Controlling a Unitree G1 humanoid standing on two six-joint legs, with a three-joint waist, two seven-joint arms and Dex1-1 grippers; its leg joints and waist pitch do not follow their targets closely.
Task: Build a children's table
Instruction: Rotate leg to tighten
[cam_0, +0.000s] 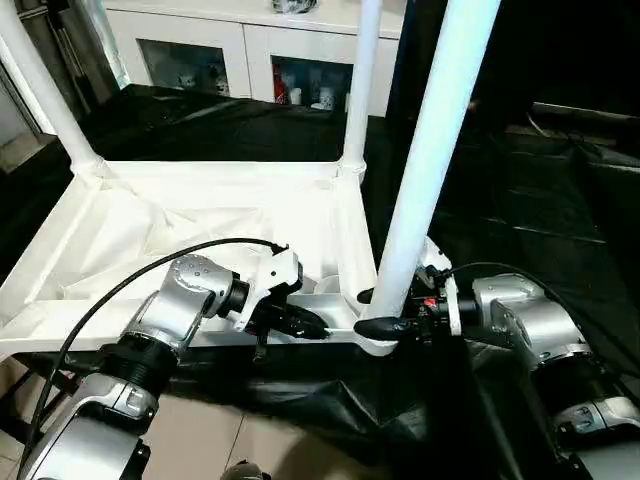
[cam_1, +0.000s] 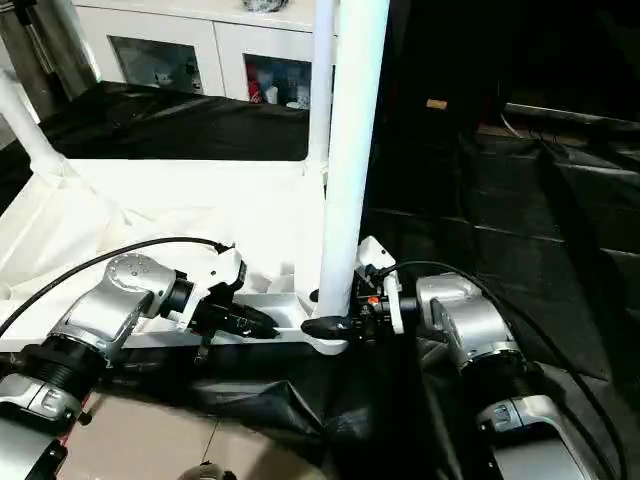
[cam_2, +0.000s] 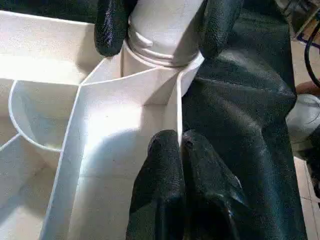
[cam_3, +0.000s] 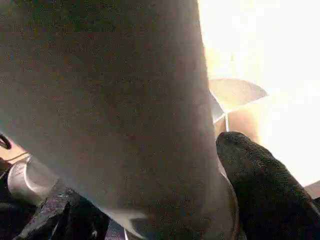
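Observation:
The white table top (cam_0: 150, 220) lies upside down on black sheeting, ribbed side up. White legs stand in its far left socket (cam_0: 40, 90) and far right socket (cam_0: 362, 80). A third leg (cam_0: 430, 150) stands upright in the near right corner socket (cam_2: 150, 75). My right gripper (cam_0: 385, 312) is closed around the base of that leg, one black finger (cam_2: 112, 25) on each side. My left gripper (cam_0: 315, 325) is shut on the thin near rim wall (cam_2: 177, 115) of the table top, just left of that corner.
A white cabinet (cam_0: 250, 50) with glass doors stands behind the table top. Black sheeting (cam_0: 520, 200) covers the surface to the right and back. Tiled floor (cam_0: 250, 440) shows below the near edge. A black cable (cam_0: 150, 265) arcs over my left wrist.

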